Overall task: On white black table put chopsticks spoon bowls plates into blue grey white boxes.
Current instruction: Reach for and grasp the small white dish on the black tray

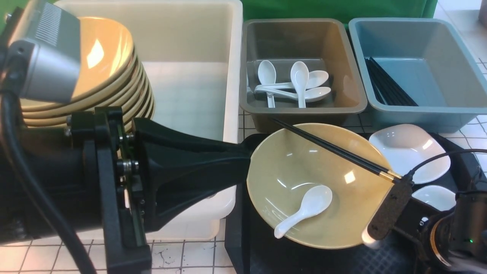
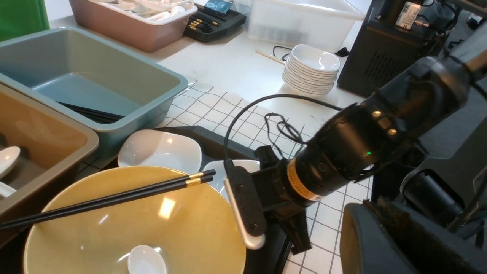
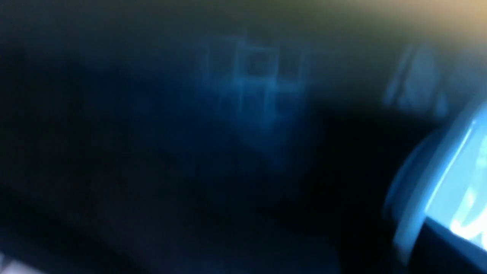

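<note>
A yellow bowl (image 1: 289,163) sits on the black tray (image 1: 304,260). It holds a white spoon (image 1: 304,207), and the chopsticks (image 1: 335,150) lie across its rim. Two white plates (image 1: 409,152) (image 1: 435,196) lie to its right. My left gripper (image 1: 247,152) (image 2: 367,203) is shut and empty high above the table. The camera of my right gripper (image 1: 374,228) is at the bowl's right rim, just short of the chopsticks' gold ends. The right wrist view is dark blur.
Left of the tray stands the white box (image 1: 236,76) with stacked bowls (image 1: 114,76); behind the tray stand the grey box (image 1: 304,111) with spoons (image 1: 298,82) and the blue box (image 1: 418,114) with chopsticks (image 1: 388,89). A stack of plates (image 2: 310,68) and a loose cable (image 2: 266,99) lie further right.
</note>
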